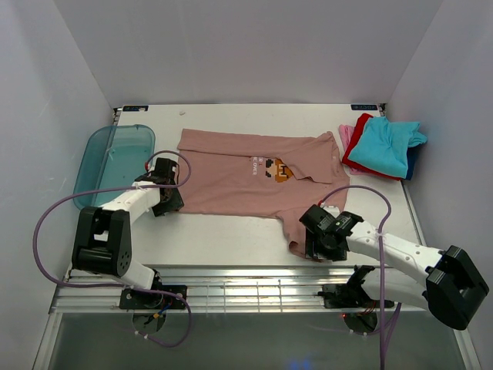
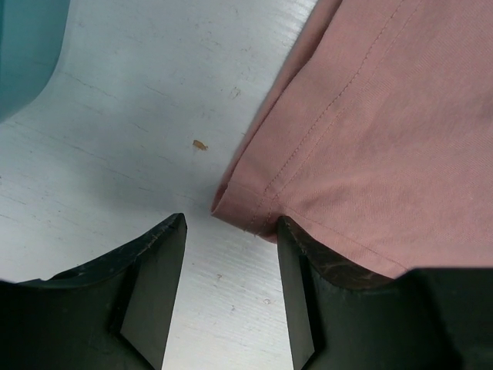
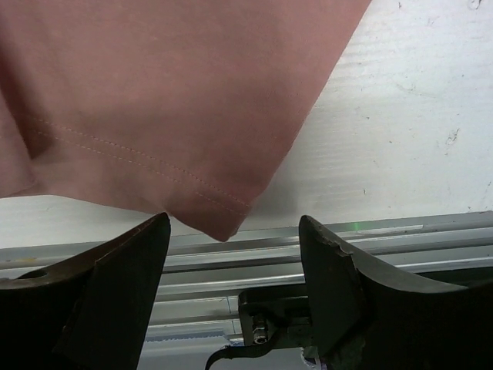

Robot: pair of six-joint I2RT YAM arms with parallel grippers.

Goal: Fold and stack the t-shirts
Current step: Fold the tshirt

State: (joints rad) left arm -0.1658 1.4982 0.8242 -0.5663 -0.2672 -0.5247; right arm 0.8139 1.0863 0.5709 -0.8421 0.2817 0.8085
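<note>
Two hands, both spread wide, neither gripping. Top view only: pink shirt [image 1: 246,173] flat mid-tabletop [image 1: 223,231], folded stack [image 1: 384,146] at its 2 o'clock, teal tray [image 1: 115,158] at 9. Wrist views only: hem corner just ahead of left hand [image 2: 231,223]; another corner btw. right hand [image 3: 235,223] fingers, at tabletop's near edge. Bare tabletop btw. hands.
</note>
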